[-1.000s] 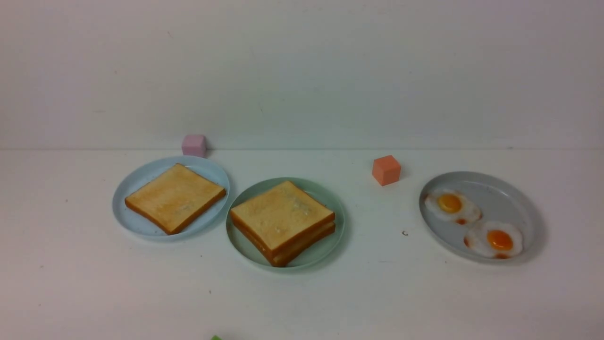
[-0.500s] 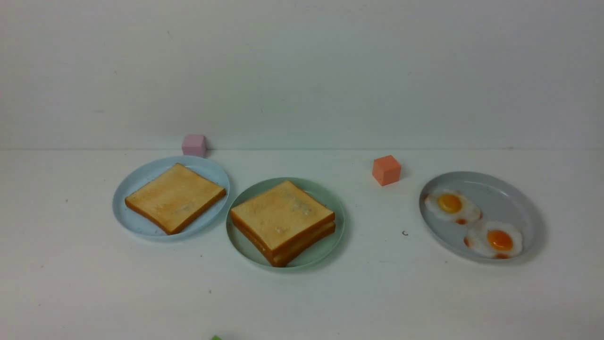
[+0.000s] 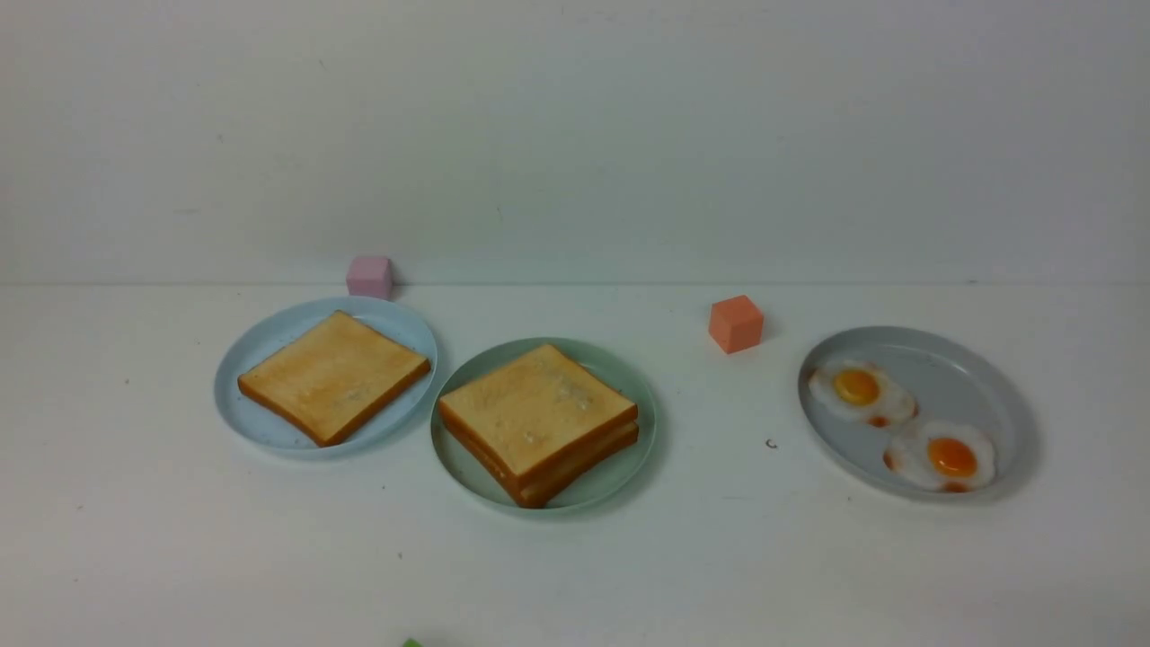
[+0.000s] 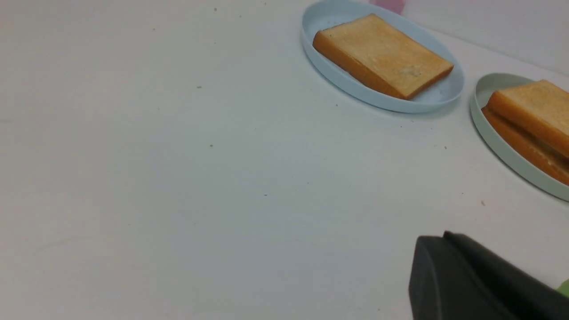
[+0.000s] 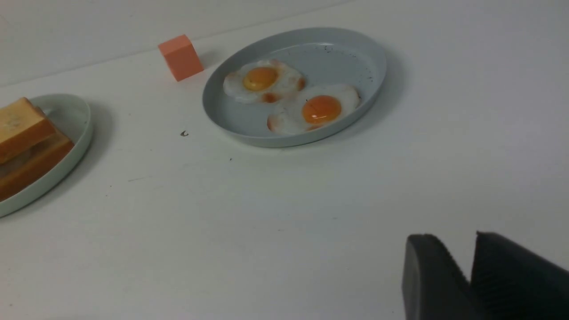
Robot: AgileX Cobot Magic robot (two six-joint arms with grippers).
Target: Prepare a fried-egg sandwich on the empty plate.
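Mint-green plate (image 3: 629, 467) holds stacked sandwich (image 3: 537, 422), rim showing around.

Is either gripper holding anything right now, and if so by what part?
Nothing is held. The left gripper is shut on nothing; the right gripper has only a narrow, bare gap between its fingers.

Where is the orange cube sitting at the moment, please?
In the front view the orange cube stands on the table right of centre, behind and between the mint-green plate and the grey plate, touching neither.
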